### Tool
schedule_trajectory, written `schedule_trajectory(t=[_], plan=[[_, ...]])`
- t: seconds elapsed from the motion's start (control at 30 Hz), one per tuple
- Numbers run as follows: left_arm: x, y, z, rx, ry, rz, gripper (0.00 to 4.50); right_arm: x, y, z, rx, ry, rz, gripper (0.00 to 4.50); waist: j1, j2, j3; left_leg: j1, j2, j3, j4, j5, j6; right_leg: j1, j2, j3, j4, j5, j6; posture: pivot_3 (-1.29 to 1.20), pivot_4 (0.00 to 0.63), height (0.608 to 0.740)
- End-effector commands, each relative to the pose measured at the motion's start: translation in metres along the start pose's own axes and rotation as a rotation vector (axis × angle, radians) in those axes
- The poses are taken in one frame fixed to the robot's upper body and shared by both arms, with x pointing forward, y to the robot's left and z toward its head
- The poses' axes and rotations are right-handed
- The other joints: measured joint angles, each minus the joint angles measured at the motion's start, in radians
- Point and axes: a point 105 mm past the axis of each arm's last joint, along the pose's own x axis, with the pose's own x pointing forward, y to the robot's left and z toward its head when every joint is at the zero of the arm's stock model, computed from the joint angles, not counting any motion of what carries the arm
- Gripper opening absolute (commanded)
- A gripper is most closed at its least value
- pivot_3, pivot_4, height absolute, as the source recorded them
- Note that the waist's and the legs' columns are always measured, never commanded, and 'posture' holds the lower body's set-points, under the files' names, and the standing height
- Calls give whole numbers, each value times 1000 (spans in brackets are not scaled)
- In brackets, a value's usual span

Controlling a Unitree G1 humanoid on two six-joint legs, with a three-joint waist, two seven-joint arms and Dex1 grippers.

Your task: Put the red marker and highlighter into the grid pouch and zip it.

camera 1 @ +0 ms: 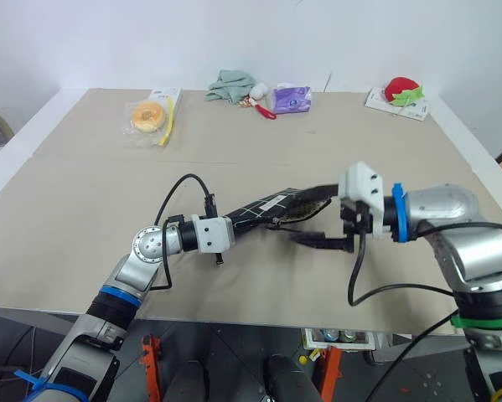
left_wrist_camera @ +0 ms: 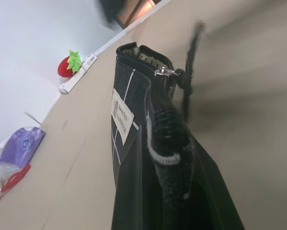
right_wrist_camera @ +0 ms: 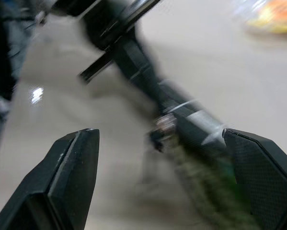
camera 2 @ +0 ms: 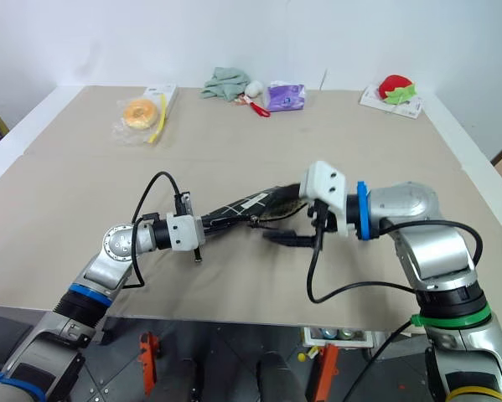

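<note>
left gripper (camera 1: 249, 226): clamped | right gripper (right_wrist_camera: 162, 191): jaws spread wide

Black woven-cloth grid pouch with white lines (left_wrist_camera: 133, 143): matt, coarse weave, a papery white label sewn on. Its small zipper slider (left_wrist_camera: 163, 72) glints like metal. My right claw's black plastic fingers (right_wrist_camera: 76, 167) show a fine textured grain. Beige tabletop (camera 1: 83, 184): smooth, matt, card-like.

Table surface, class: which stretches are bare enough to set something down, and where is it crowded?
Bare: the wide middle band of the table between the donut packet and the left gripper, and the right side below the strawberry toy. Crowded: the far edge, with the green cloth and purple packet, and the centre, where the grid pouch meets the right gripper.
</note>
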Motion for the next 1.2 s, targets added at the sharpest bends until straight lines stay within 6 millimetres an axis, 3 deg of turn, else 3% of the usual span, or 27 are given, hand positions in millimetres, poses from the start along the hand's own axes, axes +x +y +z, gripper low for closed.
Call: schedule_trajectory(t=[0.03, 0.17, 0.27, 0.5, 0.83, 1.2], plan=[[1, 9, 12, 28, -44, 24, 0, 4, 1, -2, -79, 44, -5, 4435, 0, 0, 0, 0, 0, 0, 0, 0, 0, 0, 0, 0, 0, 0, 0, 0, 150, 734], [0, 9, 12, 28, -42, 26, 0, 8, -3, -10, -109, 83, -17, 4435, 0, 0, 0, 0, 0, 0, 0, 0, 0, 0, 0, 0, 0, 0, 0, 0, 150, 734], [-1, 9, 12, 28, -38, 30, 0, 9, -6, -9, -118, 81, -21, 3766, 0, 0, 0, 0, 0, 0, 0, 0, 0, 0, 0, 0, 0, 0, 0, 0, 150, 734], [-2, 10, 12, 30, -33, 39, 0, 5, -10, -6, -119, 67, -24, 23, 0, 0, 0, 0, 0, 0, 0, 0, 0, 0, 0, 0, 0, 0, 0, 0, 150, 734], [-3, 10, 11, 33, -31, 37, 0, -20, -24, -11, -66, 75, -97, 23, 1, 0, 0, 0, 0, 0, 0, 0, 0, 0, 0, 0, 0, 0, 0, 0, 150, 734], [-1, 8, 12, 32, -40, 24, 0, -84, -64, -51, 20, 203, -337, 23, 0, 0, 0, 0, 0, 0, 0, 0, 0, 0, 0, 0, 0, 0, 0, 0, 150, 734]])
